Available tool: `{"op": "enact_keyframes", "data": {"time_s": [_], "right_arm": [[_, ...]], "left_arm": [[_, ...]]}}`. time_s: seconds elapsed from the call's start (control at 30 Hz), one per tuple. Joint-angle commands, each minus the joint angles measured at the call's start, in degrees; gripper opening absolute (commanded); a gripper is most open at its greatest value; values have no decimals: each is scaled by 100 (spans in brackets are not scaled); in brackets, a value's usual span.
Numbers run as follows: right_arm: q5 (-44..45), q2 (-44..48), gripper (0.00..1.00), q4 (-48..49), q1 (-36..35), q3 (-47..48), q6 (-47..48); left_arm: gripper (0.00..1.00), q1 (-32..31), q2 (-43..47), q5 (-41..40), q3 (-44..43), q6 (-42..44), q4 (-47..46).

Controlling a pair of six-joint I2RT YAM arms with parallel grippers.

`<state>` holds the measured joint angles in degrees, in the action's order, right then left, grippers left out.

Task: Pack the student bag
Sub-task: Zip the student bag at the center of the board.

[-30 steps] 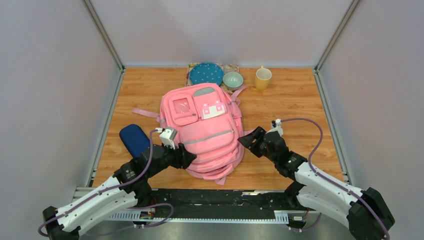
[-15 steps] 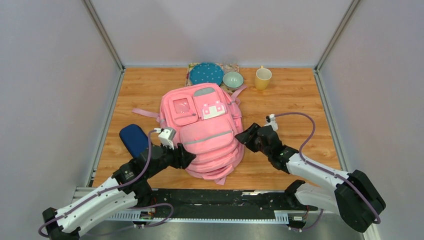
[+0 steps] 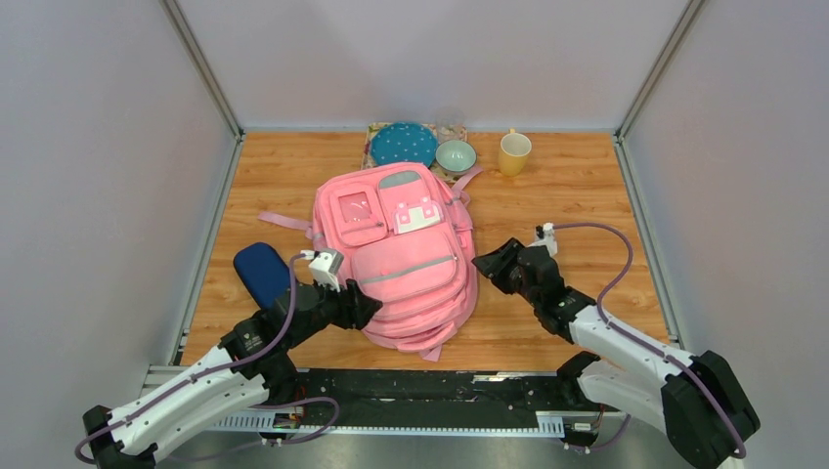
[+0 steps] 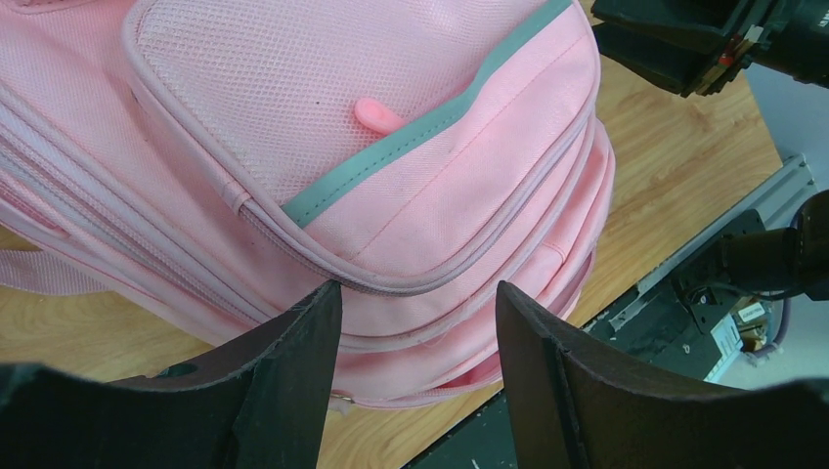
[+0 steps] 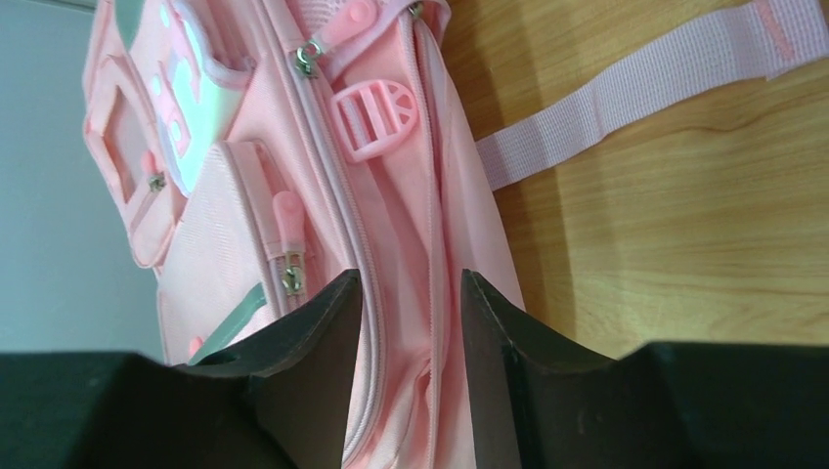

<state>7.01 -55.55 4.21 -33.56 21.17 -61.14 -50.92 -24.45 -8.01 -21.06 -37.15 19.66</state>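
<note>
— Pink student bag (image 3: 396, 259) lies front-up mid-table (image 3: 587, 186), zips seemingly shut, so from above we judge opening it comes first. Navy pouch (image 3: 262, 274) waits at its left.
— Left wrist: our left jaws stand wide and empty over the bag's bottom seam.
— Right wrist: right jaws narrower, framing the side zip (image 5: 428, 176), gripping nothing. Next we need that zip pull (image 5: 311, 54); buckle (image 5: 376, 119) and strap (image 5: 635, 93) crowd it.

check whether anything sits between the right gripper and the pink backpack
Nothing visible does. The right gripper is at the right side of the student bag, and its wrist view shows the bag's side seam past its open jaws. The bag's loose strap lies off to the side.
</note>
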Motion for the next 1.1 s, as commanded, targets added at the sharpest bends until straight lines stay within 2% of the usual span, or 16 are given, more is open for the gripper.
{"op": "enact_keyframes", "data": {"time_s": [0.0, 0.23, 0.4, 0.5, 0.73, 0.97, 1.07], "right_arm": [[-173, -403, 43, 282, 16, 150, 111], [-560, -1071, 40, 449, 8, 432, 226], [-613, -1178, 24, 564, 16, 415, 226], [-613, -1142, 22, 608, 8, 362, 182], [-929, -1415, 20, 617, 25, 458, 59], [-437, -1371, 25, -112, 16, 599, 68], [-436, -1415, 24, -52, 25, 625, 120]], "left_arm": [[67, 3, -43, -8, -197, -3, -305], [67, 11, -25, -34, -214, 6, -279], [67, 3, -16, -69, -232, 14, -235], [67, 11, 36, -104, -223, 14, -200], [66, 3, 63, -95, -249, 23, -164], [67, 11, 80, -122, -258, 32, -112], [67, 11, 72, -122, -232, 23, -120]]}}
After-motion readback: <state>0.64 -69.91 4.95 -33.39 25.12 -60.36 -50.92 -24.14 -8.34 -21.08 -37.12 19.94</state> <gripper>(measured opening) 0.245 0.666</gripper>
